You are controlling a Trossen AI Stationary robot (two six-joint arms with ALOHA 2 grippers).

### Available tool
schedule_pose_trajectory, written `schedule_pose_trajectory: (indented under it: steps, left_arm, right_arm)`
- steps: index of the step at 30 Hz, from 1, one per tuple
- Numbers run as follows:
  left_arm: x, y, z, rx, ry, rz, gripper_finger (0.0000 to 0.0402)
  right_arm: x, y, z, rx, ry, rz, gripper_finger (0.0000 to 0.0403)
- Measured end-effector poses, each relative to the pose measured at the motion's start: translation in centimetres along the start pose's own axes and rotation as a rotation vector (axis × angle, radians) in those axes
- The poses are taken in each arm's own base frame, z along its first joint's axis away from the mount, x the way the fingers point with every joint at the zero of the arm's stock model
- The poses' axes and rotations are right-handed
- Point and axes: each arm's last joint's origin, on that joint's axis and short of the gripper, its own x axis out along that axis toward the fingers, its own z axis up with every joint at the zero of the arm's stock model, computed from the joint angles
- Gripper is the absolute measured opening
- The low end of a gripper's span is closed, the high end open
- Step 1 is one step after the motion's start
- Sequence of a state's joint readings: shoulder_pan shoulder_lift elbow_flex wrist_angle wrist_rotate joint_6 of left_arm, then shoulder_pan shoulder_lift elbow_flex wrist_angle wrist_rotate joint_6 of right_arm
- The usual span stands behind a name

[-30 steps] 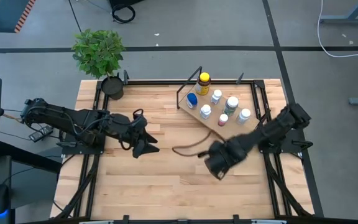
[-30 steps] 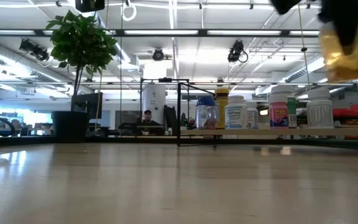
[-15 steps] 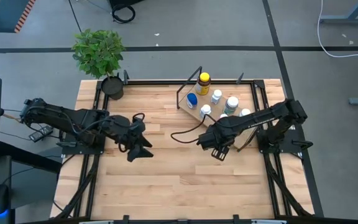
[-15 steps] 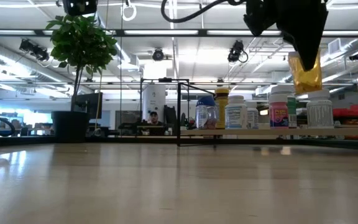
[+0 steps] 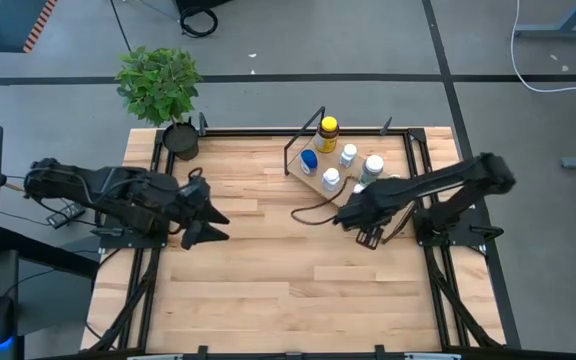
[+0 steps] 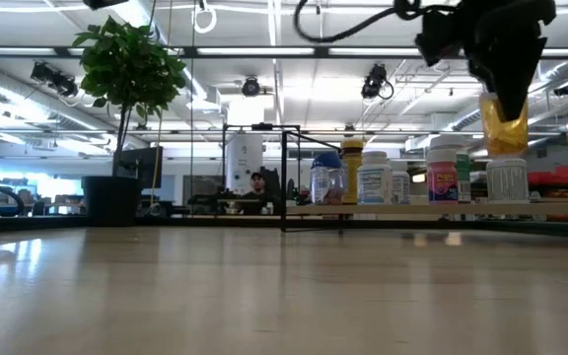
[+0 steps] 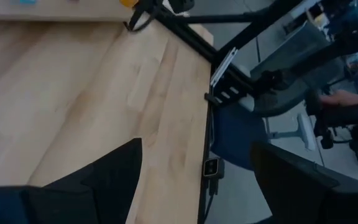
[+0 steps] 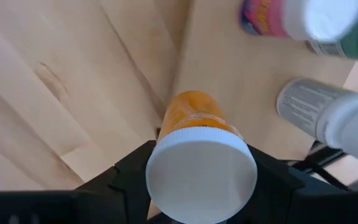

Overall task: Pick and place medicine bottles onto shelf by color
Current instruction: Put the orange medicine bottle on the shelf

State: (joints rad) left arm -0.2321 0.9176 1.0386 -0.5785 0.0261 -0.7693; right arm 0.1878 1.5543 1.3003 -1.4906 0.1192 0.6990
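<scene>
I count two arms over one table (image 5: 268,290), with one gripper each: the left gripper (image 5: 218,225) and the right gripper (image 5: 371,238). There is one shelf (image 6: 412,208) and one potted plant (image 5: 158,82). From the low view I make out seven medicine bottles (image 6: 374,181) standing in a row, some overlapping. Among them are one yellow-capped bottle (image 5: 327,128) and one blue-capped bottle (image 5: 309,160). An eighth, one orange bottle (image 6: 506,123), is off the shelf. One person (image 6: 257,181) sits far behind.

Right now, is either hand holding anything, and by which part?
The right hand holds an orange bottle at its white-capped end. The left hand is open and holds nothing.
</scene>
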Motion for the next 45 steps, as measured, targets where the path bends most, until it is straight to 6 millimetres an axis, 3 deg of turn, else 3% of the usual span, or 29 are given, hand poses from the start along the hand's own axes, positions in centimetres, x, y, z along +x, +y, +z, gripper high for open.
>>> schedule_pose_trajectory:
  steps: [6,10,23,28,36,45]
  left_arm:
    - [-0.7,0.0,0.2,-0.001,-0.053,0.019,0.0302]
    - [-0.7,0.1,0.2,-0.001,-0.059,0.026,0.0302]
    - [-0.7,0.1,0.2,-0.038,-0.073,0.037,0.0302]
    - [-0.7,0.1,0.3,-0.058,-0.09,0.052,0.0302]
    - [-0.7,0.2,0.3,-0.084,-0.101,0.062,0.0302]
    - [-0.7,0.2,0.3,-0.099,-0.105,0.063,0.0302]
  right_arm:
    - [-0.8,-3.9,-2.3,0.138,-0.095,0.122,0.0209]
    - [-1.1,-5.0,-2.7,0.083,-0.119,0.142,0.0209]
    - [-0.9,-4.9,-2.4,-0.378,-0.143,0.123,0.0209]
    - [0.3,-4.8,-2.5,-0.482,-0.116,0.105,0.0209]
    - [2.9,-4.2,-2.5,-0.526,-0.106,0.108,0.0209]
    - [4.2,-3.9,-2.4,-0.549,-0.124,0.097,0.0211]
